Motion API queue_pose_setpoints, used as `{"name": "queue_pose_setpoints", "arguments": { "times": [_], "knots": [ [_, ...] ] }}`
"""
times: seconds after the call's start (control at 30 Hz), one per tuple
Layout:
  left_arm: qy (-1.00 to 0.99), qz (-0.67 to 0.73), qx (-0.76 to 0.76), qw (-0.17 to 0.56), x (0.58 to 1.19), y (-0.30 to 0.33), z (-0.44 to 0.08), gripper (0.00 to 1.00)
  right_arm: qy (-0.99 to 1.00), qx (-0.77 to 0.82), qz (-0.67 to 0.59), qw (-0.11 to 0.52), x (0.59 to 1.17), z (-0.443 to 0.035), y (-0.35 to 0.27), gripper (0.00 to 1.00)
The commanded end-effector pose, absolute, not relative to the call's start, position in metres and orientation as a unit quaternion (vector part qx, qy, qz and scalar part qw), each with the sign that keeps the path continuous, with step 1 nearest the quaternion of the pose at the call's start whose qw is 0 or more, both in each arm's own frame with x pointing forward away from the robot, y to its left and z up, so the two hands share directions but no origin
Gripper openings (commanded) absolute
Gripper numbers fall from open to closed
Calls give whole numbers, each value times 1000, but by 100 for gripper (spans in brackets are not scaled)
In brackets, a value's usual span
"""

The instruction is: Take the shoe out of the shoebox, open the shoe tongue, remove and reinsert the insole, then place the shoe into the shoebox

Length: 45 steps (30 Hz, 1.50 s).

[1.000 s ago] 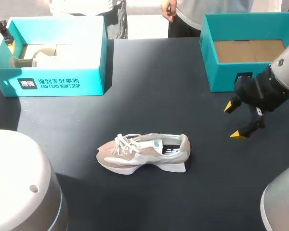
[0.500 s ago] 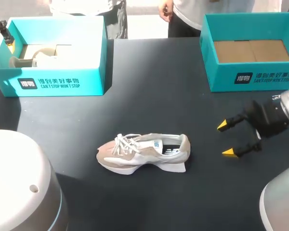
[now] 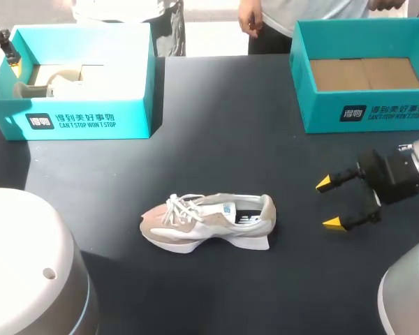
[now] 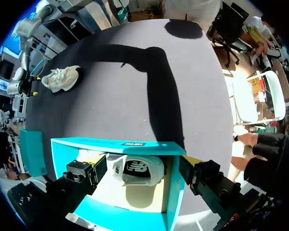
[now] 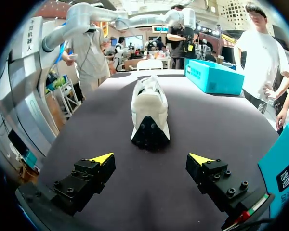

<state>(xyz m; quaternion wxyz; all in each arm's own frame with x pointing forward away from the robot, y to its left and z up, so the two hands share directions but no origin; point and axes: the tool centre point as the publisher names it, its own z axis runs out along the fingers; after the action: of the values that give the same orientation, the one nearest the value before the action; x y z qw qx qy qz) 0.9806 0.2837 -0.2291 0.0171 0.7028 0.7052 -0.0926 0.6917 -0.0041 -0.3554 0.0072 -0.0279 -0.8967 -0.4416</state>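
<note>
The white-and-beige lace-up sneaker (image 3: 208, 222) is lying unmoved on the black table (image 3: 230, 125); the right hand (image 3: 328, 203), fingers spread open and gripping nothing, is settling closer to the sneaker's heel than a second ago.

Bright even light; hard dark shadow across the table (image 4: 101, 106); faint shade beneath the shoe (image 3: 208, 222)

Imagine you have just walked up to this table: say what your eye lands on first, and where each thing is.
A pale sneaker stands alone mid-table, heel towards the open right pincer, which hangs apart from it, its tips bright yellow. At the far corners sit two teal boxes: the left shoebox holds another shoe, and the right shoebox is empty.
</note>
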Motion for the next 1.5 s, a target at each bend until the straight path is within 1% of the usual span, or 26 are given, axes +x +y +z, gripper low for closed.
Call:
{"name": "queue_pose_setpoints", "arguments": {
  "times": [0.03, 0.1, 0.23, 0.4, 0.53, 1.5],
  "knots": [
    [705, -91, 703, 17, 980, 284, -229, 100, -893, -33, -449, 4, 693, -366, 18, 100],
    [705, -91, 703, 17, 980, 284, -229, 100, -886, -40, -462, -5, 693, -377, 38, 100],
    [705, -91, 703, 17, 980, 284, -229, 100, -880, -20, -475, 9, 689, -392, 71, 100],
    [705, -91, 703, 17, 980, 284, -229, 100, -878, -22, -478, 16, 682, -404, 90, 100],
    [705, -91, 703, 17, 980, 284, -229, 100, -877, -26, -480, 15, 678, -404, 100, 100],
    [705, -91, 703, 17, 980, 284, -229, 100, -883, -38, -467, 16, 682, -407, 103, 100]
  ]
}}
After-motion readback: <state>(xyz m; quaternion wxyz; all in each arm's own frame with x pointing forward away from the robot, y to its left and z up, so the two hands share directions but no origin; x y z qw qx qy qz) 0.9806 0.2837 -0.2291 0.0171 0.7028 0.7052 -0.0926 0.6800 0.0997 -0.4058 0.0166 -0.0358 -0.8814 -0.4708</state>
